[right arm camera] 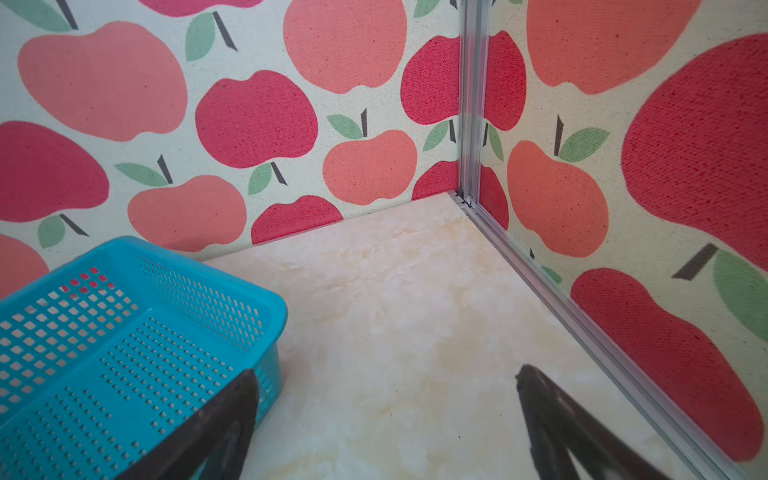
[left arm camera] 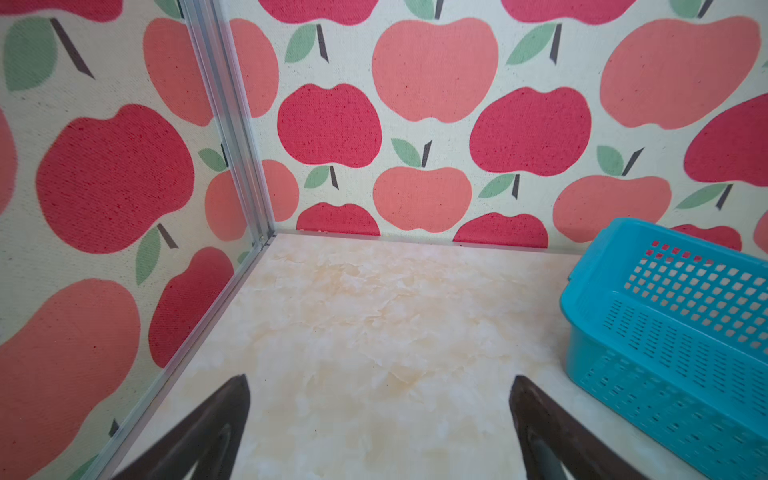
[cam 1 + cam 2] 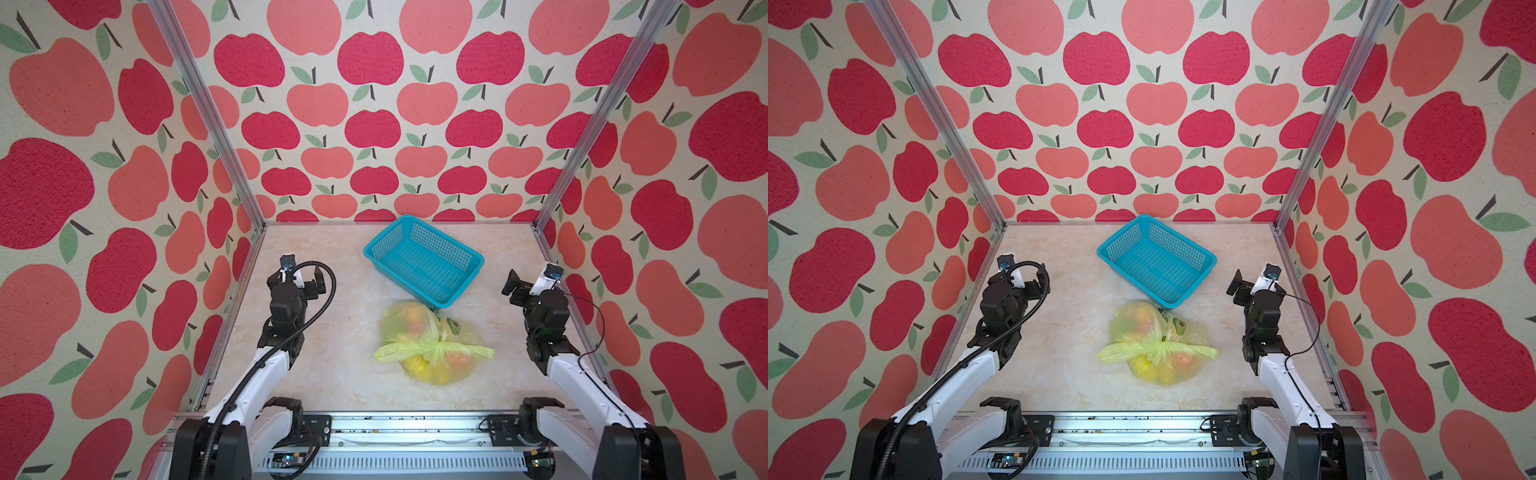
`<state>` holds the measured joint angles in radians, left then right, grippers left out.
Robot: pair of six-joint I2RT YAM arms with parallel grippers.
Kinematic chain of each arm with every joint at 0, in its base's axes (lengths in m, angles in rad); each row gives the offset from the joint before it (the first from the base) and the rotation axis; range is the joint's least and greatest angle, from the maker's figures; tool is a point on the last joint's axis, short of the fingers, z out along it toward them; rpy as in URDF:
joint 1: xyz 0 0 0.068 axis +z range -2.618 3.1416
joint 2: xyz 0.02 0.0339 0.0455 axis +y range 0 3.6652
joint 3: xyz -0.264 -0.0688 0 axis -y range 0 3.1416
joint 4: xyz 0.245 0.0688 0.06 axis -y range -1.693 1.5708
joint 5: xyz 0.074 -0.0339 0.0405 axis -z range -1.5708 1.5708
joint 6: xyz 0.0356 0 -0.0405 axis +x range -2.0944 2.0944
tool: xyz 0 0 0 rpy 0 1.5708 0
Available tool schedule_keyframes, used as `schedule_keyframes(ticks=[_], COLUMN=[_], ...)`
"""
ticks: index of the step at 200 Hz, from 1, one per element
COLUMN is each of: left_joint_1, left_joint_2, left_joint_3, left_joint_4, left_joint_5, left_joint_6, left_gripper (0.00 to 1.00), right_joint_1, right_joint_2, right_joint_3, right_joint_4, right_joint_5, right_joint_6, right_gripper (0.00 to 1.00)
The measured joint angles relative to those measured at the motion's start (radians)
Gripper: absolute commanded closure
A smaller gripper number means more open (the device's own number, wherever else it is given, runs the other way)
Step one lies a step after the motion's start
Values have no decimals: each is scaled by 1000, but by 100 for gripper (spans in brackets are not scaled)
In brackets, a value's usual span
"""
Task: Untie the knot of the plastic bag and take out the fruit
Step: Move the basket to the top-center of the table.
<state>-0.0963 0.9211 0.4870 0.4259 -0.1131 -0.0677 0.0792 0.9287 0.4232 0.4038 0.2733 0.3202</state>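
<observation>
The yellow-green plastic bag [image 3: 430, 332] [image 3: 1142, 328] lies on the marble-look table, near the front and middle in both top views. Its knot [image 3: 432, 348] [image 3: 1160, 348] sits on top, with two loose ends sticking out sideways. Fruit shows through the plastic: yellow pieces [image 3: 419, 365] [image 3: 1144, 365] and orange-red ones [image 3: 413, 320] [image 3: 1183, 359]. My left gripper [image 3: 297, 279] [image 3: 1017, 282] [image 2: 380, 380] hovers open at the left, far from the bag. My right gripper [image 3: 534, 282] [image 3: 1258, 284] [image 1: 386, 370] hovers open at the right. Neither holds anything, and neither wrist view shows the bag.
A teal mesh basket [image 3: 388, 243] [image 3: 1123, 245] [image 2: 665, 316] [image 1: 124, 332] stands empty just behind the bag, its near corner touching the bag. Apple-print walls with aluminium posts close the table [image 3: 332, 353] in on three sides. A metal rail runs along the front edge.
</observation>
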Motion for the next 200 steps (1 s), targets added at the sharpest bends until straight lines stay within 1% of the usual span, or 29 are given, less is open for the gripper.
schedule_keyframes(ticks=[11,22,37,46,53,74,87,110,124,137,152,176,200], left_joint_1=[41,96,212,282,315,341,342,342,335,311,261,144,29], left_joint_2=[-79,-148,-203,-219,-228,-239,-239,-231,-203,-166,-114,-42,-14], left_joint_3=[-18,-51,-79,-90,-95,-107,-114,-138,-145,-142,-112,-9,81], left_joint_4=[-12,-43,-133,-183,-214,-264,-282,-272,-260,-253,-276,-325,-365], left_joint_5=[51,77,153,204,233,287,303,341,375,395,404,398,399], left_joint_6=[-57,-154,-267,-323,-360,-432,-456,-470,-473,-472,-456,-412,-357], left_gripper=[1,1,1,1,1,1,1,0,1,1,1,1,0], right_joint_1=[-26,-54,-55,-30,-4,77,103,106,106,106,104,104,104], right_joint_2=[-43,-70,-56,-14,26,188,313,524,657,764,904,1116,1272], right_joint_3=[19,30,73,127,175,365,503,734,882,1007,1178,1431,1591], right_joint_4=[-55,-76,-115,-146,-175,-270,-339,-473,-567,-649,-748,-879,-996], right_joint_5=[-42,-119,-215,-256,-276,-310,-331,-339,-336,-338,-370,-420,-442], right_joint_6=[60,84,99,93,84,42,15,-30,-63,-90,-116,-142,-153], right_gripper=[1,1,1,1,1,1,1,1,1,1,1,1,1])
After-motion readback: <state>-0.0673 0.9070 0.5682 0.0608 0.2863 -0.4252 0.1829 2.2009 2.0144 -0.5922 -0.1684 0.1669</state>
